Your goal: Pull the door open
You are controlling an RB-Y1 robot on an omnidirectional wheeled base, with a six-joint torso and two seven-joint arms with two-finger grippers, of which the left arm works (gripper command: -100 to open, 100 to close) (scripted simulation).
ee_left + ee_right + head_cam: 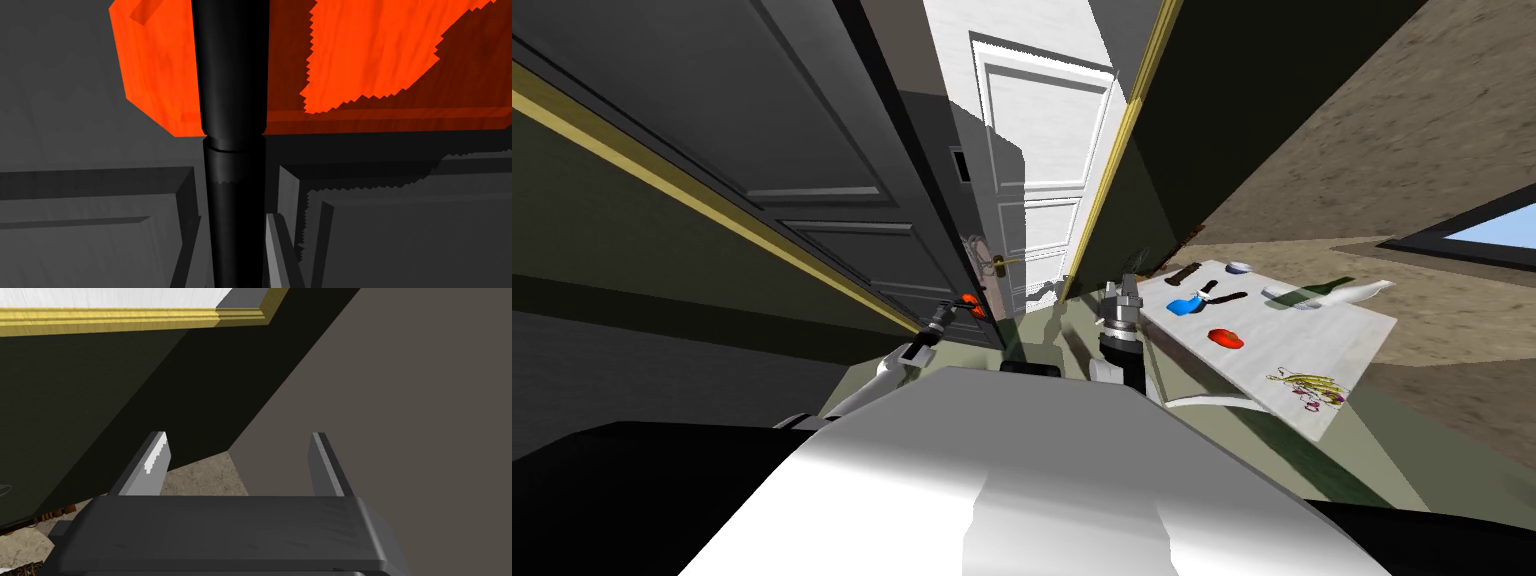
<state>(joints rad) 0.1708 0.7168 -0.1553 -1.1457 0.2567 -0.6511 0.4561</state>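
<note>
Left wrist view showed my left gripper (234, 216) closed narrow on the black handle (232, 100), a round bar running straight out between the fingers (275, 245). Both blades pressed the bar's sides, one lit pale grey and the other in shadow. A thin seam ringed the bar about level with the nearest edge of the orange plate (160, 65) behind it. That plate sat flat on the dark grey door (90, 195), whose recessed panels spread away on both sides of the gripper.

In the head view my left forearm reached forward and to the left, with the gripper right at the orange plate, close to the door's free edge. The dark grey door itself filled the left part of the picture. Just past its edge stood a white door (1042, 150) with raised panels and a small brass handle (999, 263).

My right gripper (1126, 287) was held up in front of me on the right, well apart from the dark grey door. The right wrist view showed its two blades standing wide open. Just beside that gripper, further right, lay a white tabletop (1312, 350). It carried a blue thing (1182, 305), a red thing (1226, 338) and a dark green bottle (1312, 293) lying on its side, among other small items I could not make out.
</note>
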